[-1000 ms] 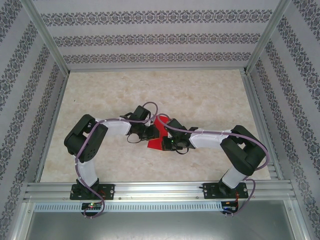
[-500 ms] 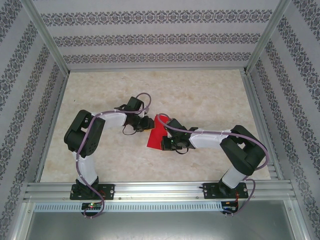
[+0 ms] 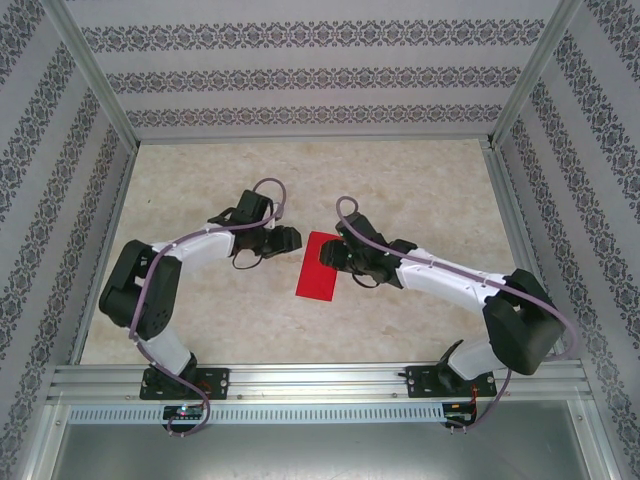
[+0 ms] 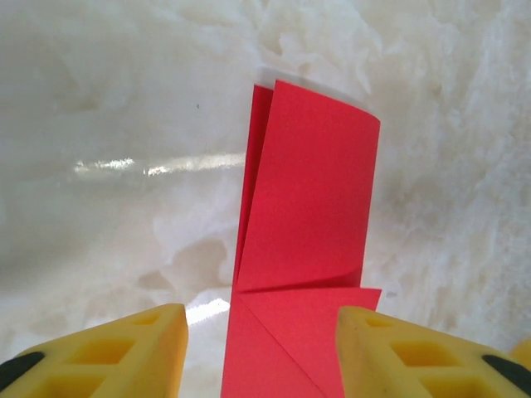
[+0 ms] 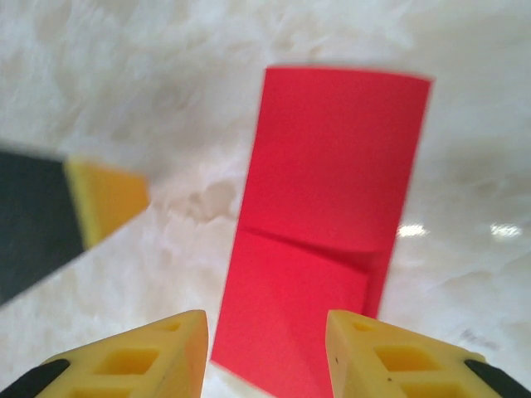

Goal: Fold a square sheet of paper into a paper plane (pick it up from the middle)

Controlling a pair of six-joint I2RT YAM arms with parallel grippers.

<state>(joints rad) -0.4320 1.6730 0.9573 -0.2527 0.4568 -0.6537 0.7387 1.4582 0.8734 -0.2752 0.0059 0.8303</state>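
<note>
Left hand (image 3: 289, 238) jaws parted, right hand (image 3: 331, 256) jaws parted, facing each other

Logged the square sheet of paper (image 3: 320, 266) as plain bright red. The table (image 3: 420, 190) read cream with faint beige marbling. The walls (image 3: 300, 75) showed white and grey bands of dark floral print. The arms (image 3: 450, 280) were white with black joints, the cables (image 3: 265, 182) purple, and the finger pads (image 4: 108, 352) yellow.
</note>
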